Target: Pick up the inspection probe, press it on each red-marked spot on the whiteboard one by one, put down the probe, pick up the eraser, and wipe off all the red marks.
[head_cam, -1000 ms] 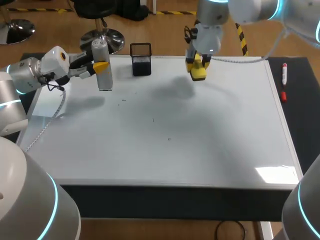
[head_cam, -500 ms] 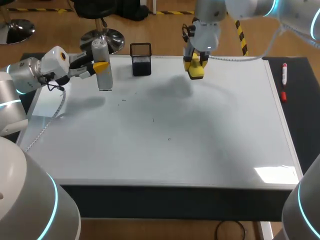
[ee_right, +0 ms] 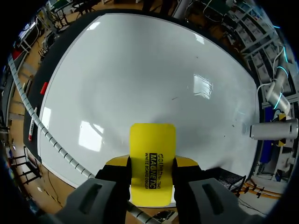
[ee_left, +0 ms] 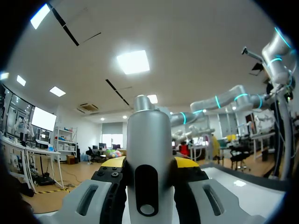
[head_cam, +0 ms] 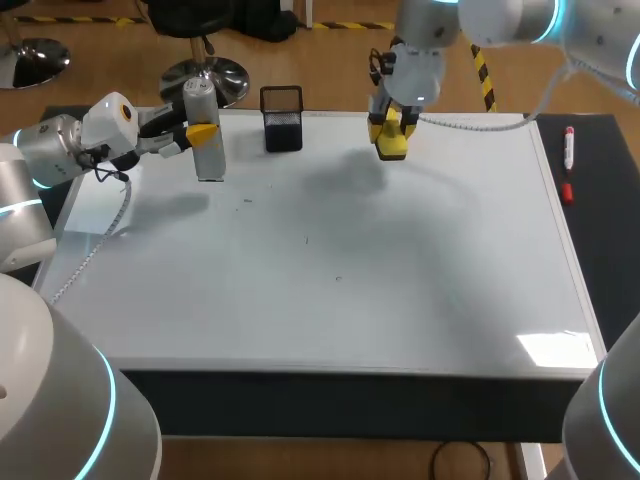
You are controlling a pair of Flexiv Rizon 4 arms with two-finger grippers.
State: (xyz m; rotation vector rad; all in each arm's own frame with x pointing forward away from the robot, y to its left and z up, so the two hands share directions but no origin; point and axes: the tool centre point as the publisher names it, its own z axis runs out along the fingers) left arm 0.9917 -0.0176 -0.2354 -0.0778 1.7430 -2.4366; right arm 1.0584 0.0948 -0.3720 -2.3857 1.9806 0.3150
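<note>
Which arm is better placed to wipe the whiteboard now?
Right. The right gripper is shut on the yellow eraser near the whiteboard's far edge; the left gripper is shut on the probe, so it is occupied.

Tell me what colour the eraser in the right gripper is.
The eraser is yellow with black print; the right wrist view shows it best.

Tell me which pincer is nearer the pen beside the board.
Right. The right pincer, holding the eraser, is over the board's far edge, toward the pen; the left pincer, holding the probe, is at the opposite far corner.
</note>
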